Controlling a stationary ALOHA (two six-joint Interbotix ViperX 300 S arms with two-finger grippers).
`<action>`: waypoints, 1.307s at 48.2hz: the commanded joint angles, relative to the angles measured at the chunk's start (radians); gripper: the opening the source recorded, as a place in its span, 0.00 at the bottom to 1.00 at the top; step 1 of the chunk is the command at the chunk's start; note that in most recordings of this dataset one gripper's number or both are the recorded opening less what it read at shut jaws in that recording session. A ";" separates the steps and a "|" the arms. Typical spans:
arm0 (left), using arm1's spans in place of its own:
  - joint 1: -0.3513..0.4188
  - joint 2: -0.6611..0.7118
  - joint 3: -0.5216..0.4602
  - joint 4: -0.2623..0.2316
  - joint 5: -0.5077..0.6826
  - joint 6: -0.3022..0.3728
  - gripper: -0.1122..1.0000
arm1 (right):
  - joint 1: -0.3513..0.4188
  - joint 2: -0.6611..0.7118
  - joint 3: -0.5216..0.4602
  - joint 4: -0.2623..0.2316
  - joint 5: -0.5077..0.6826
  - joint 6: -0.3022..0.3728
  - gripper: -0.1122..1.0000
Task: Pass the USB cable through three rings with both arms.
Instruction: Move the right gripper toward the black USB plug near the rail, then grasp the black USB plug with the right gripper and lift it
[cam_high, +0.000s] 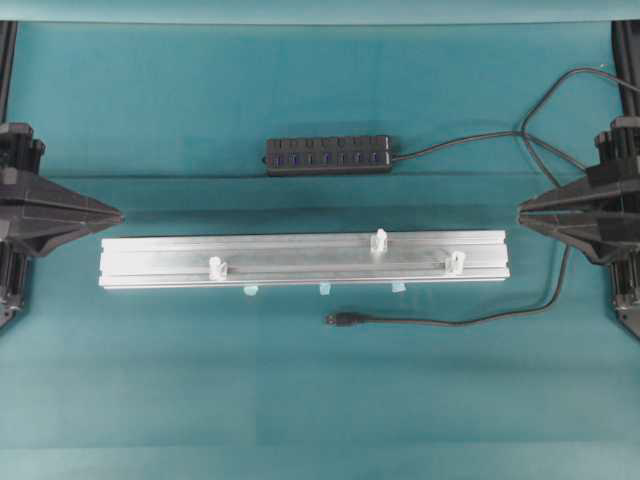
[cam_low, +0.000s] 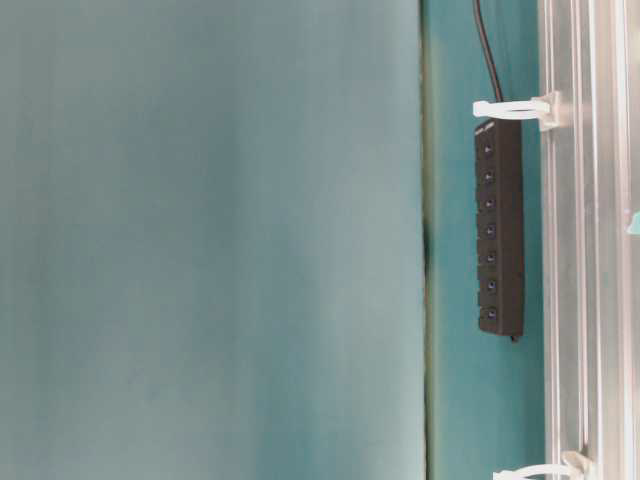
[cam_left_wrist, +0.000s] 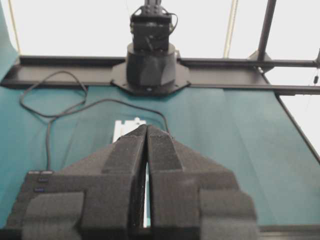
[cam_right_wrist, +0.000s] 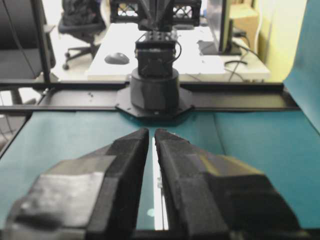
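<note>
Silver rail (cam_high: 300, 262) lies lengthwise at table centre, three rings (cam_high: 379, 240) upright on it. USB cable (cam_high: 470, 318) on the cloth – plug at 5 o'clock of the rail's middle, the lead curving off toward 3 o'clock. Black hub (cam_high: 329, 155) at 12 o'clock. Left gripper (cam_high: 118, 214) at 9 o'clock – jaws pressed together, nothing held. Right gripper (cam_high: 522, 212) at 3 o'clock, a hairline gap between its jaws, empty.

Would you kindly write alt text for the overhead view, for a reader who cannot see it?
A long silver rail carrying three small whitish rings lies across a teal table, with the USB cable unthreaded in front of it, its plug near the middle. A black hub sits behind; the shut left tool and right tool point inward from either edge.
</note>
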 joint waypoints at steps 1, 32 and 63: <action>0.006 0.044 -0.031 0.014 0.031 -0.020 0.12 | -0.002 0.009 -0.011 0.006 -0.006 0.009 0.10; -0.003 0.083 -0.130 0.014 0.310 -0.031 0.12 | 0.063 0.222 -0.222 0.083 0.411 0.196 0.01; -0.003 0.025 -0.156 0.014 0.405 -0.028 0.12 | 0.126 0.730 -0.555 0.058 0.841 0.195 0.01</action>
